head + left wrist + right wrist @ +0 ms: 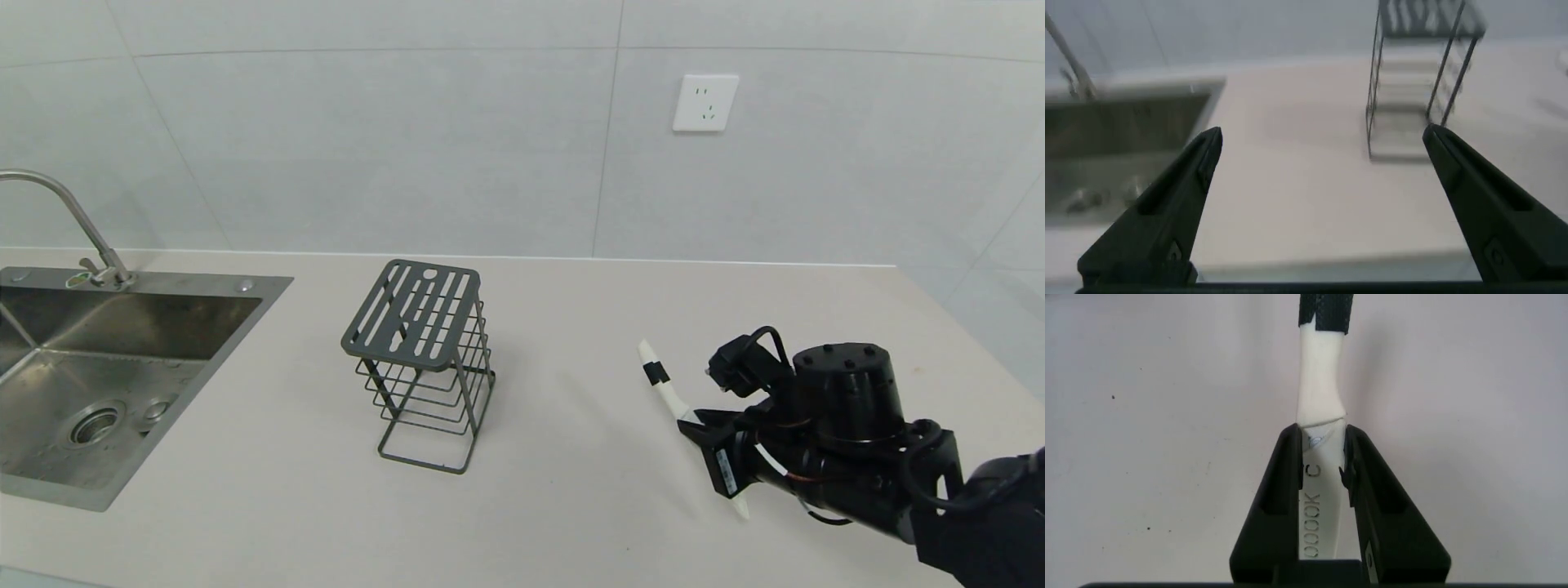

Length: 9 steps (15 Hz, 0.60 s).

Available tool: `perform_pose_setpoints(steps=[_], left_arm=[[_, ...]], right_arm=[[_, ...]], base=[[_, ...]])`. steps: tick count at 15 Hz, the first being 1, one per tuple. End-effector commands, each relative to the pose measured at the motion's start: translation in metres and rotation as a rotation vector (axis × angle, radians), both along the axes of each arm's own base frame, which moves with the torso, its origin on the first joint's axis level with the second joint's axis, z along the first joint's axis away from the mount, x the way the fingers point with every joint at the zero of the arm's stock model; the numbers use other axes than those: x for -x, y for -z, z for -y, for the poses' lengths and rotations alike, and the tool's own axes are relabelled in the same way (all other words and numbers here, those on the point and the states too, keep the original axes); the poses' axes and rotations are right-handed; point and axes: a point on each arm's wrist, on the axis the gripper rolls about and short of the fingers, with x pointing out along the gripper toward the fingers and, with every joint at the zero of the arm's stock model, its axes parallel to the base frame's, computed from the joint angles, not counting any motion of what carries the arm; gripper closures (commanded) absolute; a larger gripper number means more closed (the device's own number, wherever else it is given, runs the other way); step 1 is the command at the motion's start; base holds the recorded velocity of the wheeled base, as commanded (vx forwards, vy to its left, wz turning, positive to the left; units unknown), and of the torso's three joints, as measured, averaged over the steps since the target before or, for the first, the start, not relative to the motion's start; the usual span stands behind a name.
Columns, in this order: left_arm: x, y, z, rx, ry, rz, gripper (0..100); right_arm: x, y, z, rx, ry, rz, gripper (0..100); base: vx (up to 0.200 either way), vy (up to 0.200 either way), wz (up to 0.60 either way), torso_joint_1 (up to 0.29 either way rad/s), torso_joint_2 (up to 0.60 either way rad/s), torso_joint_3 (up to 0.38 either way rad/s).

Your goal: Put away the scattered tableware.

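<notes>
A white utensil with a black band near its far end lies low over the pale counter at the right. My right gripper is shut on its middle; in the right wrist view the fingers pinch the white blade from both sides. A dark wire rack with a slotted top stands upright mid-counter, well to the left of the utensil. In the left wrist view my left gripper is open above the counter's front, holding nothing, with the rack ahead of it.
A steel sink with a curved faucet is set into the counter at the left. The tiled wall behind carries a white socket. Bare counter lies between the rack and the utensil.
</notes>
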Motion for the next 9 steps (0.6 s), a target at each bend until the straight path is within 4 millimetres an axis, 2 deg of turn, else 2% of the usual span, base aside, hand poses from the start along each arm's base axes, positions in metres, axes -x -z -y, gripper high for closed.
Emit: perform_pose_setpoints(steps=[1, 3, 5, 9], left_arm=[[0.001, -0.003, 0.001, 0.014, 0.067, 0.016, 0], [0.003, -0.015, 0.002, 0.100, 0.170, -0.035, 0], [-0.006, -0.042, 0.002, 0.094, 0.320, -0.132, 0], [-0.028, -0.094, 0.004, 0.090, 0.518, -0.178, 0]], right_arm=[[0.005, -0.007, 0.002, -0.016, -0.006, 0.020, 100], [0.007, -0.015, 0.003, -0.050, -0.032, 0.050, 100], [0.011, -0.025, 0.002, -0.080, -0.058, 0.084, 100], [0.018, -0.043, 0.000, -0.130, -0.103, 0.137, 100]], base=[[0.000, 0.000, 0.00, 0.000, 0.00, 0.000], [0.000, 0.000, 0.00, 0.000, 0.00, 0.000], [0.000, 0.000, 0.00, 0.000, 0.00, 0.000], [0.000, 0.000, 0.00, 0.000, 0.00, 0.000]])
